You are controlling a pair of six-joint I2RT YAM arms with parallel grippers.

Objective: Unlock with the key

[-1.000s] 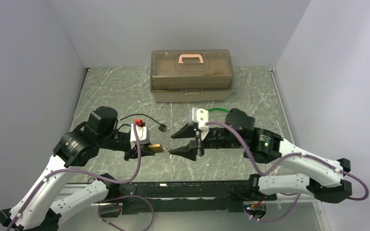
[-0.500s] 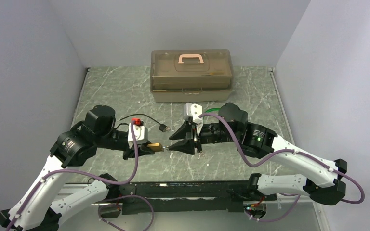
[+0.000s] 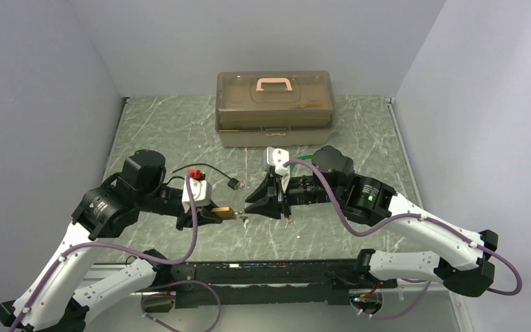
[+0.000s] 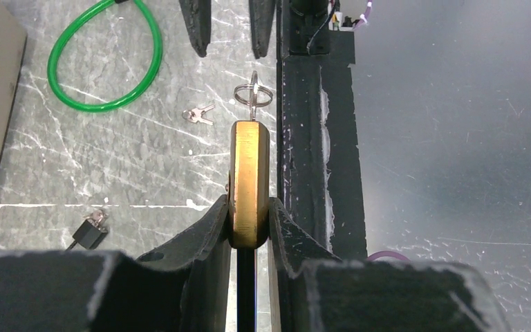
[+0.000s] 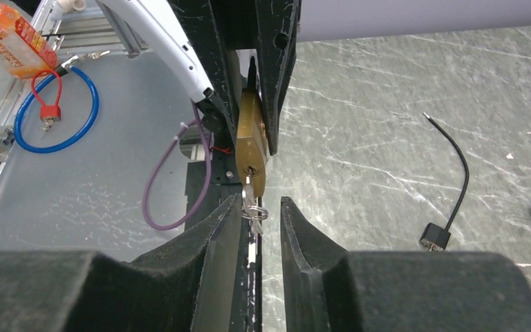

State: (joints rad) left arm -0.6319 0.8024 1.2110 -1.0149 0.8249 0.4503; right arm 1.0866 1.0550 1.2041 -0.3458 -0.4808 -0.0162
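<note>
A brass padlock (image 4: 249, 180) is held off the table, and my left gripper (image 4: 249, 207) is shut on its body. It shows small at the centre of the top view, padlock (image 3: 225, 211) just right of the left gripper (image 3: 211, 214). A key (image 4: 253, 104) with a ring sticks out of the keyhole toward the right arm. My right gripper (image 5: 259, 204) has its jaws on either side of that key (image 5: 251, 200), below the padlock (image 5: 251, 142). The key lies near the left finger, with a gap to the right one. From above, the right gripper (image 3: 252, 203) faces the lock.
A brown toolbox (image 3: 274, 107) with a pink handle stands at the back. A green cable loop (image 4: 104, 59), loose spare keys (image 4: 197, 115) and a small black lock on a cable (image 5: 434, 236) lie on the marble top. A black rail (image 3: 263, 271) runs along the near edge.
My right gripper has stayed close to the padlock, and its jaws have narrowed around the key. The left arm and the padlock have stayed put.
</note>
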